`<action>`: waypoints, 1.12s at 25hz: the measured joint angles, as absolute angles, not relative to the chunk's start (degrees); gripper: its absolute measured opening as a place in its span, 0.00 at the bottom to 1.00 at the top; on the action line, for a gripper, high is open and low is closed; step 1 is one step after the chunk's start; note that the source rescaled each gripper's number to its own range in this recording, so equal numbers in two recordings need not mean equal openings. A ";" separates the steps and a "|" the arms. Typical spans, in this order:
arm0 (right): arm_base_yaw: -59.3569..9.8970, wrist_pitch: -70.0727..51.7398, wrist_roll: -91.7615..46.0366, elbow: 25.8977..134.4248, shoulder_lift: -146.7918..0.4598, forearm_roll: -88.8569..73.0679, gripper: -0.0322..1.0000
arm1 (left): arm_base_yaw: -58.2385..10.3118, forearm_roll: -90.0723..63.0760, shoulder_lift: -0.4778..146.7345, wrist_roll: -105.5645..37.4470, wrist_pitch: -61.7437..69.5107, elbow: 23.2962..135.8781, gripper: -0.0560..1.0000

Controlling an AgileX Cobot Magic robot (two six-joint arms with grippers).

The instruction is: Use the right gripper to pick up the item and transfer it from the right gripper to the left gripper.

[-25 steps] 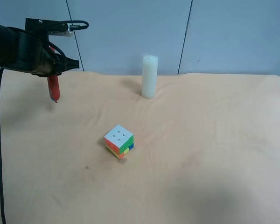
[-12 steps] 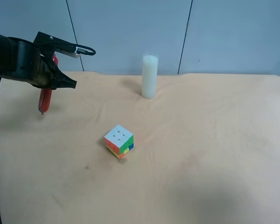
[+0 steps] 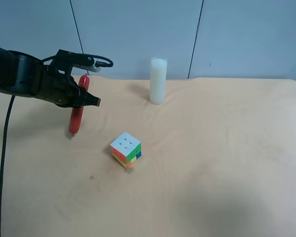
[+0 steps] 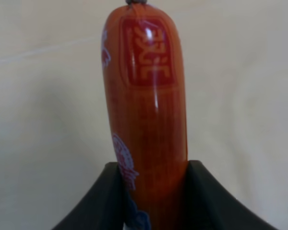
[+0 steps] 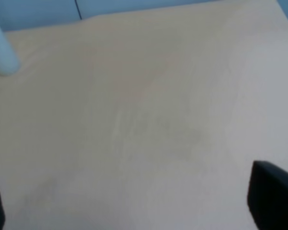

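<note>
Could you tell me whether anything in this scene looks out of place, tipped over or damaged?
Nothing stands out. The sausage hangs intact from the left gripper above the table; the cube and white cylinder sit undisturbed.

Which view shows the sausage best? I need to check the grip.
The left wrist view: the sausage fills the frame, clamped between the left gripper's fingers. The exterior high view shows it small, hanging above the table. The right wrist view shows none of it.

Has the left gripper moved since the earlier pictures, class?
Yes. The left gripper, shut on the item, has moved down and toward the cube.
</note>
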State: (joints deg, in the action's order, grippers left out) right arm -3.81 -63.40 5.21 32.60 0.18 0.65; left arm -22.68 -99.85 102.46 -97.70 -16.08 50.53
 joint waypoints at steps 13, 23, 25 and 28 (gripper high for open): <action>-3.81 -63.40 5.21 32.60 0.18 0.65 1.00 | -22.68 -99.62 102.98 -97.63 -18.37 50.53 0.05; -3.81 -63.40 5.21 32.60 0.18 0.65 1.00 | -22.68 -99.62 104.37 -97.39 -19.60 50.53 0.92; -3.81 -63.40 5.21 32.60 0.18 0.65 1.00 | -22.68 -99.62 104.37 -97.26 -21.29 50.53 0.97; -3.81 -63.40 5.21 32.60 0.18 0.65 1.00 | -22.68 -99.62 104.37 -96.39 -22.45 50.53 0.99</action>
